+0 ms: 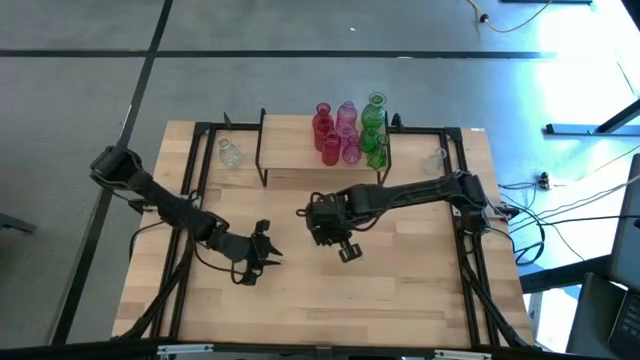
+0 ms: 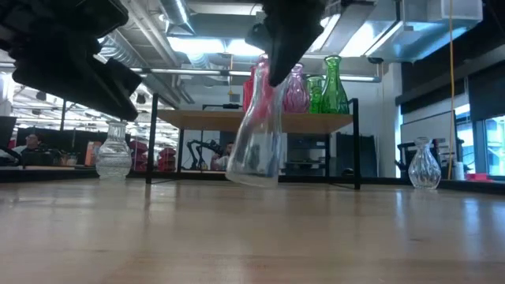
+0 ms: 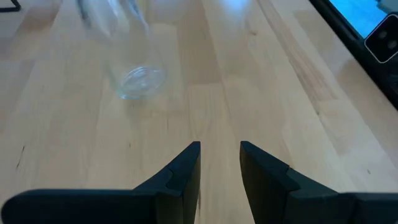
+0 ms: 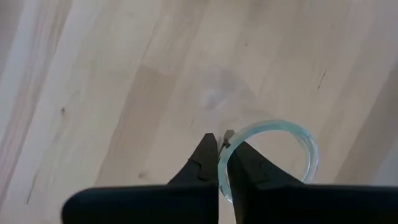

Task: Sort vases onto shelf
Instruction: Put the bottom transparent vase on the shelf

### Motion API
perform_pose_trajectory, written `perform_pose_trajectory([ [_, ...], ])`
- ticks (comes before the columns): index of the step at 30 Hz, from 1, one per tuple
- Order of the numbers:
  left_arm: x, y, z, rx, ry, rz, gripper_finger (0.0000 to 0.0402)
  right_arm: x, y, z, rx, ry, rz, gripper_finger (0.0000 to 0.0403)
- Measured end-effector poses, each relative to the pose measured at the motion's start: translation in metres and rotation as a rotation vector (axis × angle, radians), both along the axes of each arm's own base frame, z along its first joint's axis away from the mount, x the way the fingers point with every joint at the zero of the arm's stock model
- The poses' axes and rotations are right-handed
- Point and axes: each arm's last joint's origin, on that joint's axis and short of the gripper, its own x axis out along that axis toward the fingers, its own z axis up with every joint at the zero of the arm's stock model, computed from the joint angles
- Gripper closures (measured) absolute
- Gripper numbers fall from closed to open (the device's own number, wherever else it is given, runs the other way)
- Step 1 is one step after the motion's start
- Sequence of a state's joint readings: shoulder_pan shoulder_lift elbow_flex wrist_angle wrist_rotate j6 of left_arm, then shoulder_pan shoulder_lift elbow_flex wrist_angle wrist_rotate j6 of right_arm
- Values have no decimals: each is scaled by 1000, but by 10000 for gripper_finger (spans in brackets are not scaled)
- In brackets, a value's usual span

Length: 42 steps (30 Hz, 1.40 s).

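My right gripper (image 4: 222, 146) hovers over the table's middle (image 1: 347, 250), shut on a clear glass vase (image 2: 256, 150) whose round base (image 3: 138, 79) also shows in the left wrist view. My left gripper (image 3: 221, 158) is open and holds nothing; it is to the left of the vase (image 1: 262, 245), low over the boards. The shelf (image 1: 300, 150) stands at the far middle of the table. On its right part, red, pink and green vases (image 1: 350, 130) stand upright in a cluster (image 2: 316, 91). My right gripper pinches the rim of the clear vase's mouth (image 4: 227, 138), one finger (image 4: 249, 168) inside the opening and the other (image 4: 200, 163) outside. The fingers come from above, pointing down. The vase hangs below them, tilted, and its base (image 2: 251, 180) looks lifted clear of the table.
Two more clear vases stand on the table beside the shelf, one to its left (image 1: 229, 153) (image 2: 113, 154) and one to its right (image 1: 436, 160) (image 2: 424, 166). The shelf's left part is bare board. Black frame rails (image 1: 195, 190) run along the table's sides.
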State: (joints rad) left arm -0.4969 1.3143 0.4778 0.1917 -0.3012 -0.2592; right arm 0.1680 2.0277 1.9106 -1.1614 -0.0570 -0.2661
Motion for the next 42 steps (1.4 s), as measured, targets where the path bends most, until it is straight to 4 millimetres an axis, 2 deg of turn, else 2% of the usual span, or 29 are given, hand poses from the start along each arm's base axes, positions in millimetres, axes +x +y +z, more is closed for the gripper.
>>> perform_pose_trajectory([
  [8, 0, 0, 0, 1, -3, 3, 296, 2, 1, -7, 4, -4, -51, 367],
  [16, 0, 0, 0, 5, -5, 0, 296, 4, 1, -6, 6, -16, -52, 288],
  [18, 0, 0, 1, 2, -12, -1, 296, 3, 1, 0, 7, -18, -53, 274],
  [22, 5, 0, 7, -11, -78, -1, 296, -3, 6, 25, 58, -14, -69, 259],
  [24, 9, 3, 11, -16, -132, 10, 296, -11, 10, 36, 67, 6, -72, 256],
  [28, 18, 11, 21, -30, -237, 65, 296, -38, 18, 56, 79, 32, -79, 256],
  [31, 25, 20, 29, -9, -311, 76, 296, -57, 23, 58, 65, 10, -95, 256],
  [36, 40, 32, 46, 7, -351, 65, 271, -92, 18, 42, 66, -87, -142, 255],
  [42, 57, 48, 49, 55, -270, 108, 198, -140, 1, 5, 64, -230, -274, 255],
])
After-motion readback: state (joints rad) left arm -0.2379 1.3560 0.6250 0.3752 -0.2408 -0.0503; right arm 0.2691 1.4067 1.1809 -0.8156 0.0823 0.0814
